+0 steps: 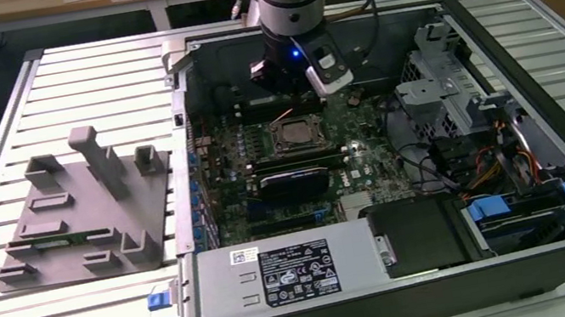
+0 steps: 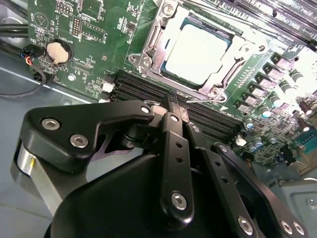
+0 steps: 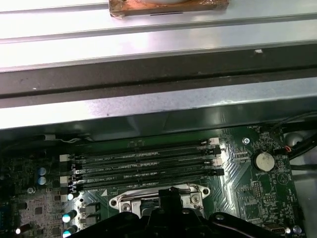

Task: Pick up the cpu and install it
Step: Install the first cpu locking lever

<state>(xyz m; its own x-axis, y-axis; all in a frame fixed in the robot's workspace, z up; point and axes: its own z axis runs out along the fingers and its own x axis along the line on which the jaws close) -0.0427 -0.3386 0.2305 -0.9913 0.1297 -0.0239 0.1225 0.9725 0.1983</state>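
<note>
The cpu (image 2: 198,52), a flat square with a shiny silver top, lies inside the metal-framed socket (image 2: 190,49) on the green motherboard (image 2: 94,29). In the exterior view the socket (image 1: 295,133) sits mid-board in the open computer case. My black gripper (image 2: 173,101) hangs just above the board, its fingertips pressed together over the memory slots (image 2: 148,91) beside the socket. Nothing is held between the fingers. From the first wrist view the gripper (image 3: 172,192) tip shows against the socket frame (image 3: 131,202). The arm's wrist (image 1: 296,61) stands over the far part of the board.
A grey fixture block (image 1: 74,215) lies on the slatted table at the exterior view's left. Inside the case are a power supply (image 1: 291,273), a drive cage (image 1: 456,95) with cables, several memory slots (image 3: 143,163) and a coin battery (image 3: 263,160). The case wall (image 3: 148,106) rises beyond the slots.
</note>
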